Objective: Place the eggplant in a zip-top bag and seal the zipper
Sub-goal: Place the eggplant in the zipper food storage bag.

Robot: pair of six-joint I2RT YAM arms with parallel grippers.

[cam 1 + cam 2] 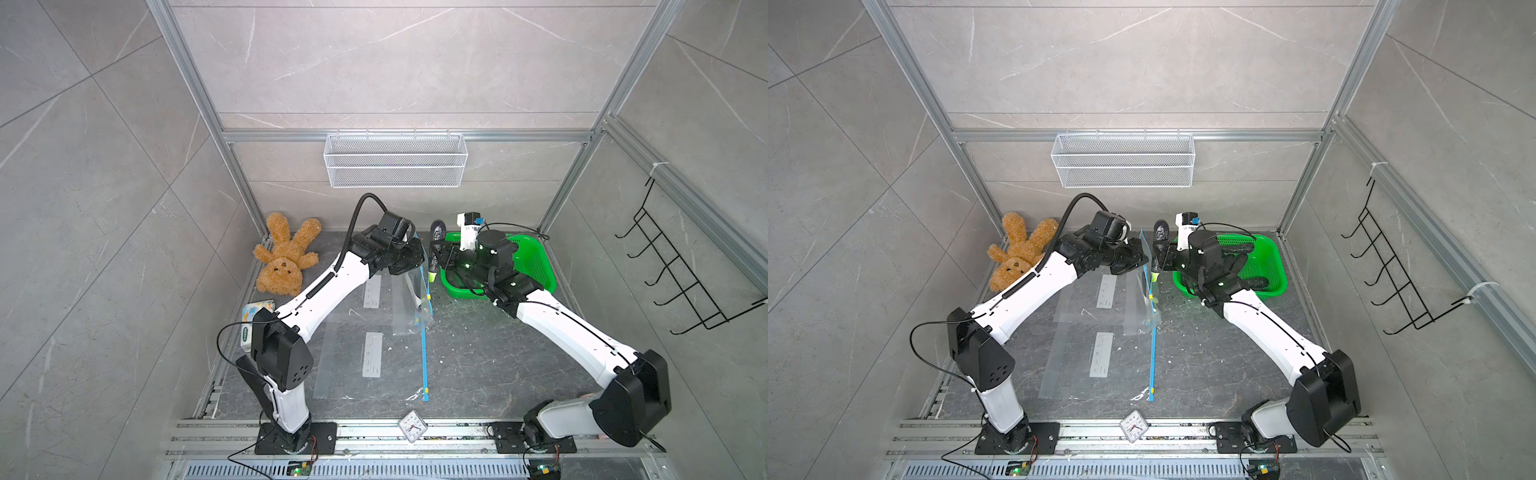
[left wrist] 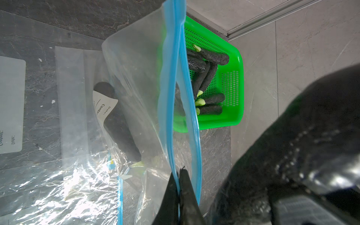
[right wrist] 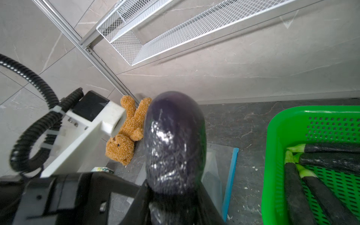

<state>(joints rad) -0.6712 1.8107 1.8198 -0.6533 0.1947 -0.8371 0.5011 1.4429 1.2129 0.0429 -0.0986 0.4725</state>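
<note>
My left gripper (image 1: 419, 261) (image 2: 178, 172) is shut on one blue zipper strip of the clear zip-top bag (image 1: 409, 303) (image 2: 136, 64). It holds that edge up while the bag's bottom rests on the table. The other zipper strip (image 2: 192, 116) hangs apart, so the mouth gapes. My right gripper (image 1: 437, 254) (image 3: 173, 191) is shut on a dark purple eggplant (image 1: 436, 245) (image 3: 175, 140). The eggplant stands upright with its green stem down, just right of the raised zipper. A dark eggplant shape (image 2: 116, 124) shows through the film; I cannot tell whether it is inside the bag or behind it.
A green basket (image 1: 536, 249) (image 3: 272, 136) with several more eggplants (image 2: 212, 57) sits at the back right. Two flat bags (image 1: 365, 357) lie mid-table. A teddy bear (image 1: 286, 257) and a tissue pack (image 1: 255, 311) are at the left, a clock (image 1: 412, 426) at the front, and a wire shelf (image 1: 395, 160) on the wall.
</note>
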